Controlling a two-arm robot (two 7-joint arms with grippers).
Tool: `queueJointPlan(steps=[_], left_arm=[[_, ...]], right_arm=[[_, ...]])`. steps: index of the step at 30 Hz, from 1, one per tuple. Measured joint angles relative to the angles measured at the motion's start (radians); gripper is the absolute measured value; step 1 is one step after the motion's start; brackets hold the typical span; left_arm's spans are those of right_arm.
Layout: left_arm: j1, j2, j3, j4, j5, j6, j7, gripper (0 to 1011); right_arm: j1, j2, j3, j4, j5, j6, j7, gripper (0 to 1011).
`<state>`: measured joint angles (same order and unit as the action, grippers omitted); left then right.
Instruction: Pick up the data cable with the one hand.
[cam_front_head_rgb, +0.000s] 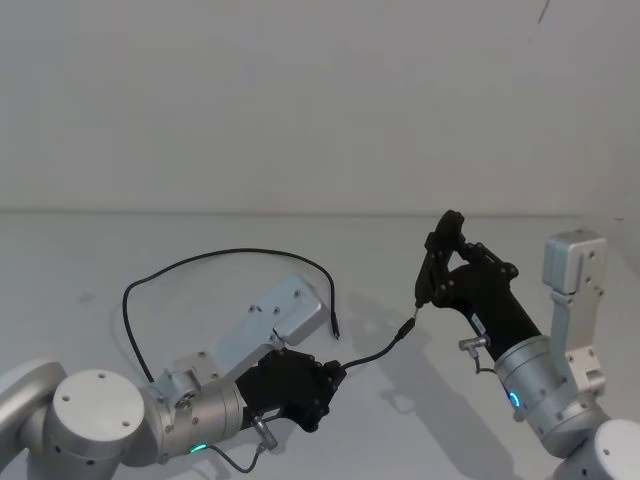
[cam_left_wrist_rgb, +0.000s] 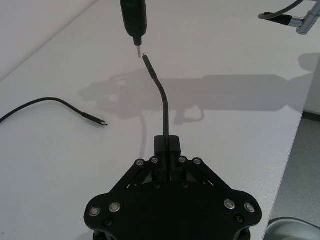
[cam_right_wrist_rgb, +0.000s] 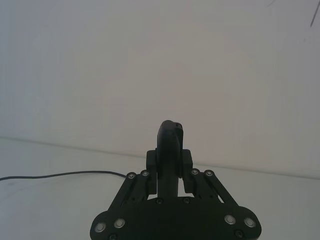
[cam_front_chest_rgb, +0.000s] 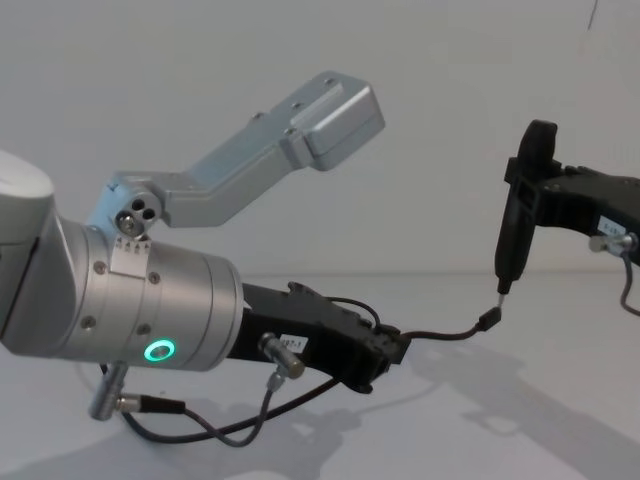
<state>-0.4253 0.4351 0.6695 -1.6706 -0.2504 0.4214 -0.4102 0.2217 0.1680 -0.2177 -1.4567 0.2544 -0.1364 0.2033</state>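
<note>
The data cable (cam_front_head_rgb: 228, 253) is thin and black and loops across the white table on the left. One stretch rises off the table into my left gripper (cam_front_head_rgb: 335, 372), which is shut on the data cable (cam_left_wrist_rgb: 162, 100) a short way behind its plug. That plug (cam_front_chest_rgb: 489, 319) points toward a slim black tool (cam_front_chest_rgb: 515, 230) with a pale metal tip, and the two nearly touch. My right gripper (cam_front_head_rgb: 447, 268) is shut on the tool (cam_right_wrist_rgb: 171, 135) and holds it above the table, tip down. The cable's other plug (cam_left_wrist_rgb: 97, 121) lies flat on the table.
The white table (cam_front_head_rgb: 120, 240) ends at a pale wall behind. Its edge (cam_left_wrist_rgb: 299, 130) runs some way from my left gripper. A grey wire with a metal plug (cam_left_wrist_rgb: 285, 16) hangs at my right arm, and a similar one (cam_front_chest_rgb: 200, 425) under my left wrist.
</note>
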Motion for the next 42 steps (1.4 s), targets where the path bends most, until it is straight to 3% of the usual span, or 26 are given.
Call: queueJointPlan(steps=[42], left_arm=[[0.0, 0.0, 0.0, 0.0, 0.0, 0.0, 0.0, 40]], right_arm=[[-0.019, 0.006, 0.012, -0.025, -0.003, 0.027, 0.044, 279]])
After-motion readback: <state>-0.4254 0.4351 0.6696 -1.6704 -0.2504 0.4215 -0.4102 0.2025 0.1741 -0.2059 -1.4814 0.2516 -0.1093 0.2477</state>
